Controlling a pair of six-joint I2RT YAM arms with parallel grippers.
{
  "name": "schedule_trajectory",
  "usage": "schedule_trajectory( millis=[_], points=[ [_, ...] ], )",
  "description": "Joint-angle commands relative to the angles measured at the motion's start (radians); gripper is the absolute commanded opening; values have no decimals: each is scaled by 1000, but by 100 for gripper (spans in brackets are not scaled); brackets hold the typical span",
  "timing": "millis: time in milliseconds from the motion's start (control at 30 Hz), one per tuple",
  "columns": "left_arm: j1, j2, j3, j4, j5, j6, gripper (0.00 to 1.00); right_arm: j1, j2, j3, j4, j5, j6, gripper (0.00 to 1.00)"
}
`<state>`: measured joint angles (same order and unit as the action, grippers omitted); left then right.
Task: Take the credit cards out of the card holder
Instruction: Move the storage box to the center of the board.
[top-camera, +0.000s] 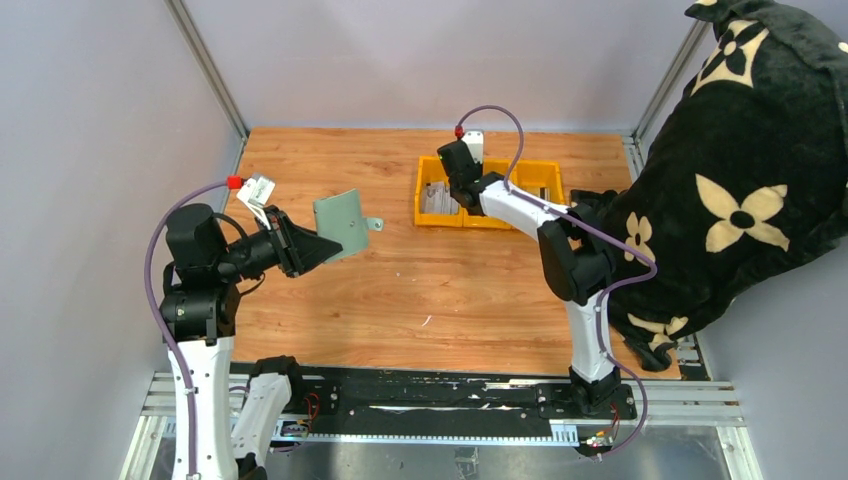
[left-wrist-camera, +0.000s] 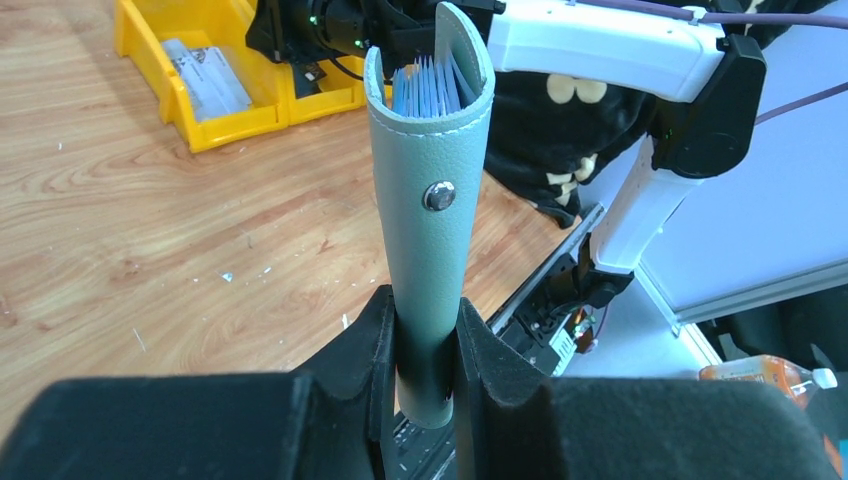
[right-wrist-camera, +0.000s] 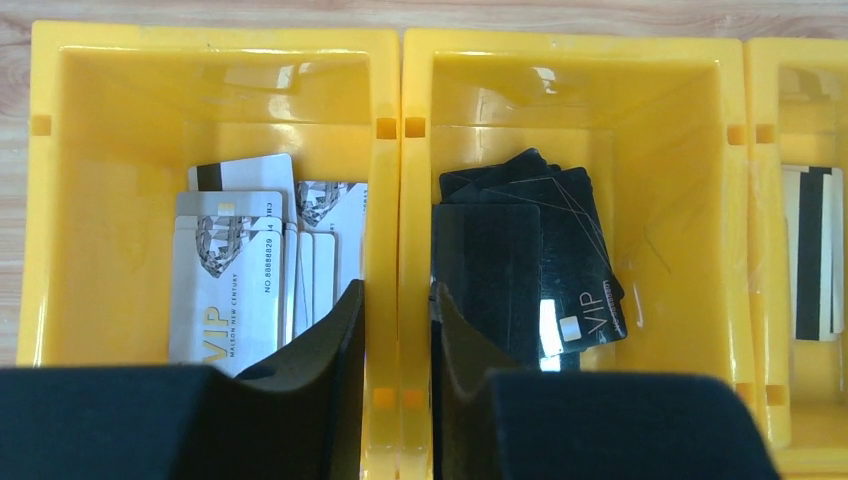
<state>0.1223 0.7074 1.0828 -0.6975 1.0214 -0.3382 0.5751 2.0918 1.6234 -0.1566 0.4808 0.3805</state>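
My left hand (left-wrist-camera: 425, 302) is clenched on the lower end of the card holder (left-wrist-camera: 430, 190), one finger pressing the folded cover from each side. The holder sticks out nearly level from the grip, held clear of the tabletop (top-camera: 400, 290) over its left part, with bare wood open below and ahead of it. In the left wrist view the white link of the right arm (left-wrist-camera: 600, 45) crosses just behind the holder's top edge.

My right hand (right-wrist-camera: 399, 290) hangs over the yellow bins (top-camera: 440, 220) at the far middle of the tabletop. Its fingers (right-wrist-camera: 335, 335) are parted a little. They line up with the dividing wall (right-wrist-camera: 400, 180) between two bins, one finger to each side. I cannot tell whether they touch it. Room is tight there.

A bulky black flower-patterned cloth (top-camera: 740, 180) fills the right edge, just beside the right arm's elbow and near the bins.

The card holder is pale grey-green with white stitching and a metal snap stud (left-wrist-camera: 438, 195). Its top gapes open on thin bluish edges (left-wrist-camera: 425, 85) packed inside; whether these are cards or pocket leaves I cannot tell. Silvery-grey credit cards (right-wrist-camera: 235, 285) marked VIP lie stacked in the bin left of the wall. Black credit cards (right-wrist-camera: 530, 260) lie fanned in the bin right of it, and striped cards (right-wrist-camera: 812, 250) show in a third bin (right-wrist-camera: 765, 60).
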Motion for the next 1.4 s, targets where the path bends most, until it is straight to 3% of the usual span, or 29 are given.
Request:
schedule_trajectory(
  millis=[0, 233, 467, 800, 933, 1067, 1200, 1267, 1367],
  points=[
    [1, -11, 31, -3, 22, 18, 0, 9, -30, -65, -16, 41, 73, 11],
    [0, -12, 31, -4, 26, 15, 0, 122, -108, -150, -29, 67, 163, 0],
    [0, -39, 8, -4, 101, 7, 0, 288, -145, -199, -68, 137, 316, 0],
    [0, -69, 2, -6, 112, 3, 0, 380, -147, -170, -176, 268, 505, 0],
    [1, -75, 6, -6, 113, 0, 0, 396, -154, -171, -157, 308, 480, 0],
    [1, -74, 7, -6, 114, -4, 0, 389, -170, -193, -26, 235, 320, 16],
    [0, -74, 1, -8, 114, -2, 0, 386, -267, -212, 53, 125, 141, 45],
    [0, -74, 1, -9, 110, 5, 0, 365, -346, -242, 55, 35, 109, 58],
    [0, -68, 2, -8, 101, 21, 0, 325, -519, -304, 38, -101, 143, 67]
  ],
)
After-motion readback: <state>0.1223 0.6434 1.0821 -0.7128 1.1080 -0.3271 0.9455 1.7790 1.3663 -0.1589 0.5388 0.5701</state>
